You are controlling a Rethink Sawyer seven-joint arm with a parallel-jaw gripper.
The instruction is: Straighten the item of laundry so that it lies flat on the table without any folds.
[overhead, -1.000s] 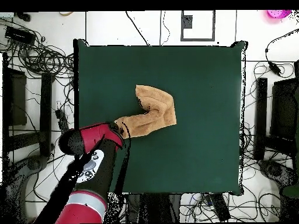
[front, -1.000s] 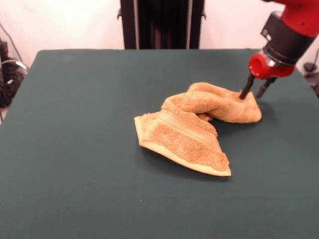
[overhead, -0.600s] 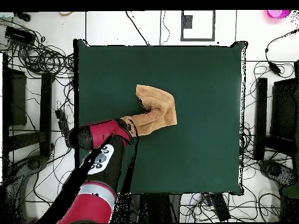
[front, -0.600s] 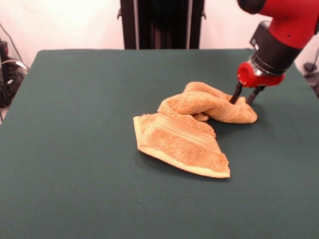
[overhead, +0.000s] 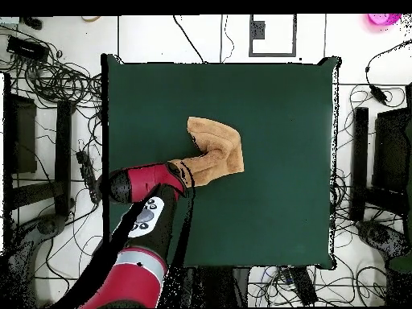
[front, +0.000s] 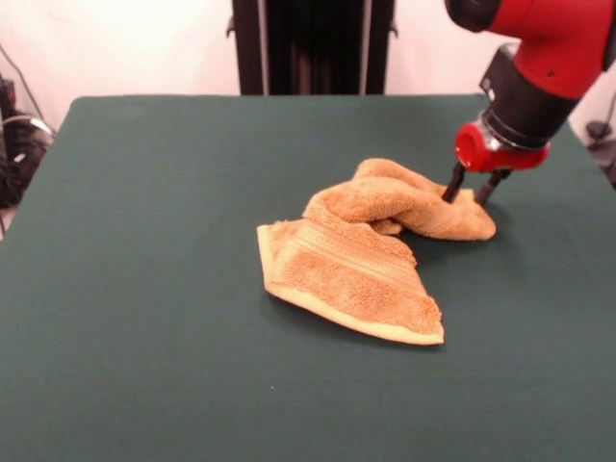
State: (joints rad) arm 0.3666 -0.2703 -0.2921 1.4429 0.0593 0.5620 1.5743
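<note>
Table [front: 144, 289] bare all round; only bunched towel [front: 371, 245] obstructs, w/ arm [front: 539, 67] over it.

Pincer [front: 469, 186] straddles the crumpled towel's [front: 371, 248] end (fingers apart).

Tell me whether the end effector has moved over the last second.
Yes. In the front view the end effector has slid left, away from the table's right edge, bunching the towel end leftward.
</note>
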